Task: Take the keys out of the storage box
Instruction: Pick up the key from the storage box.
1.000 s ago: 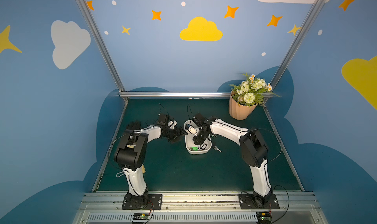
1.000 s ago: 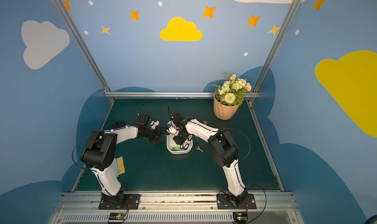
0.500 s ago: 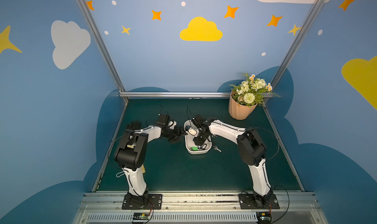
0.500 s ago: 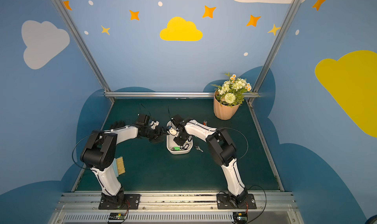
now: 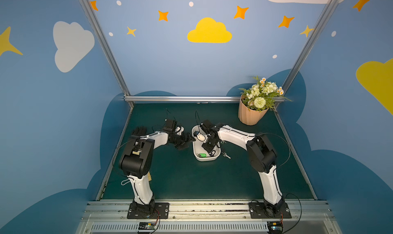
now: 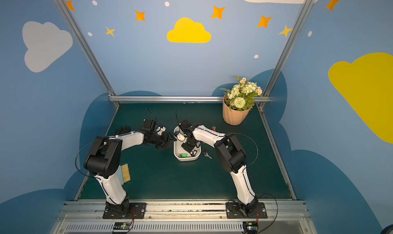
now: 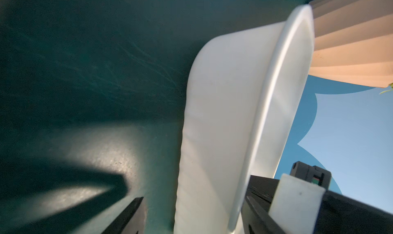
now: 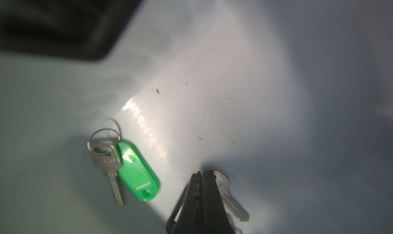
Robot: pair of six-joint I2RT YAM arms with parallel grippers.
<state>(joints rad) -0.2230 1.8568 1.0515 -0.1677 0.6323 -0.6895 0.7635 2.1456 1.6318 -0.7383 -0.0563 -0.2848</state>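
The white storage box (image 5: pixel 196 156) stands mid-table in both top views. Inside it lies a silver key with a green tag (image 8: pixel 136 171), also seen from above as the green-tagged key (image 6: pixel 183 155). My right gripper (image 8: pixel 201 177) reaches down into the box and is shut. A second silver key (image 8: pixel 230 193) lies against its fingertip, and I cannot tell whether its ring is pinched. My left gripper (image 7: pixel 193 192) is open and straddles the box's left wall (image 7: pixel 212 115), one finger outside, one inside. Another key (image 5: pixel 225 155) lies on the mat just right of the box.
A ribbed peach flower pot (image 5: pixel 249 115) stands at the back right corner. A red-tagged key (image 6: pixel 213 128) lies on the mat behind the right arm. A brush (image 6: pixel 124 172) lies by the left arm's base. A black glove (image 5: pixel 139 130) sits at the left edge.
The right gripper's jaws have come together inside the box. The left arm and the box have not visibly moved.
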